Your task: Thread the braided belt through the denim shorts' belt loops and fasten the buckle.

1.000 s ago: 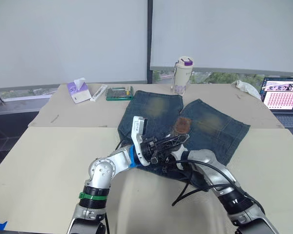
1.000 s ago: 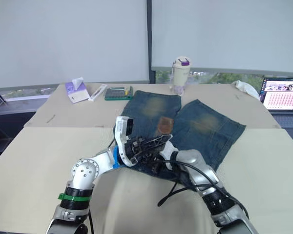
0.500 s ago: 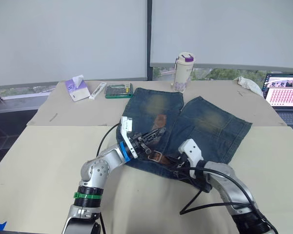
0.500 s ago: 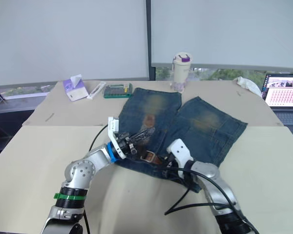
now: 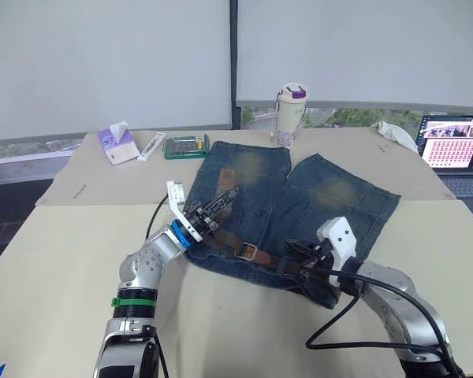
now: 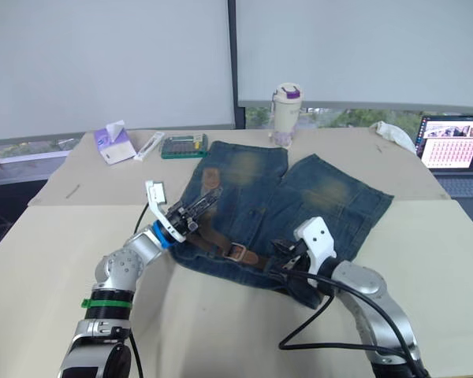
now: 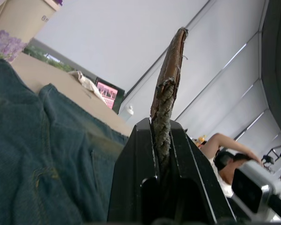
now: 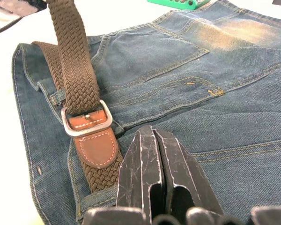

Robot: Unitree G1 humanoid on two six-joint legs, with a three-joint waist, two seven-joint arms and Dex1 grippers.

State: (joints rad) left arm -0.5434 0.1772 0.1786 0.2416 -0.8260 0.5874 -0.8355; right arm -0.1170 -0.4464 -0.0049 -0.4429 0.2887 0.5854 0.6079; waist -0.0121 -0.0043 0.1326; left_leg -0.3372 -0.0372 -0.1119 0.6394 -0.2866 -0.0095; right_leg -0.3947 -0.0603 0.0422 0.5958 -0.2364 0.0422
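The denim shorts (image 5: 315,197) lie flat on the table, waistband toward me. The braided belt (image 5: 221,240) runs along the waistband under a belt loop (image 8: 56,96). A second stretch rises from the silver buckle (image 8: 86,123) toward my left gripper (image 5: 223,198). That gripper is shut on the strap just below its leather tip (image 7: 171,61), held above the shorts' left side. My right gripper (image 8: 152,140) is shut with nothing seen between its fingers. It hovers over the waistband to the right of the buckle (image 5: 248,252).
At the table's far side stand a tumbler (image 5: 290,114), a green box (image 5: 185,146), a tissue pack (image 5: 114,146) and a white cloth (image 5: 394,135). An open laptop (image 5: 453,150) is at the right edge. A black cable (image 5: 339,335) loops by my right arm.
My two grippers have drawn apart: the left went left with the belt's end, the right went right. The belt now lies stretched along the waistband. The camera has shifted too.
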